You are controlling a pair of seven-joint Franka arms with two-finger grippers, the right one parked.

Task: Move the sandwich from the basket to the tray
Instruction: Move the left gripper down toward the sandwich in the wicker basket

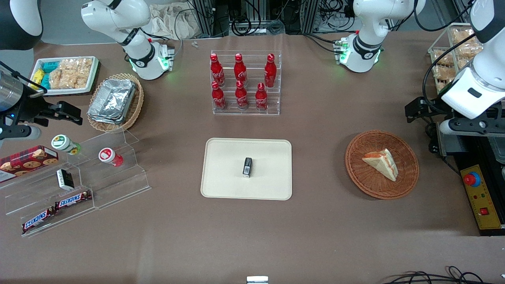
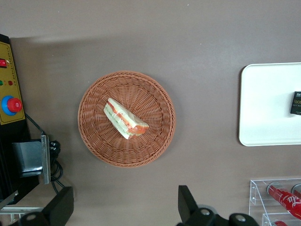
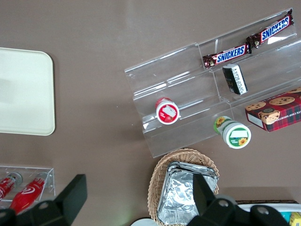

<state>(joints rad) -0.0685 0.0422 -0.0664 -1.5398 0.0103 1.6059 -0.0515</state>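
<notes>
Approach step, nothing grasped. Sandwich lies in basket. Gripper hovers high above, fingers spread wide, empty. Next: descend, pinch wedge, carry to tray.

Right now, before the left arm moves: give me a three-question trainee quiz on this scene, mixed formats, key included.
1. True or false: the triangular white-bread sandwich lies in the round reddish-brown wicker basket.
2. What already sits on the cream rectangular tray? A) small black packet B) red bottle C) nothing
3. Are the fingers of the left gripper, hanging above the basket, open or shut?

Key: 1 true; 2 A, the small black packet; 3 open.
</notes>
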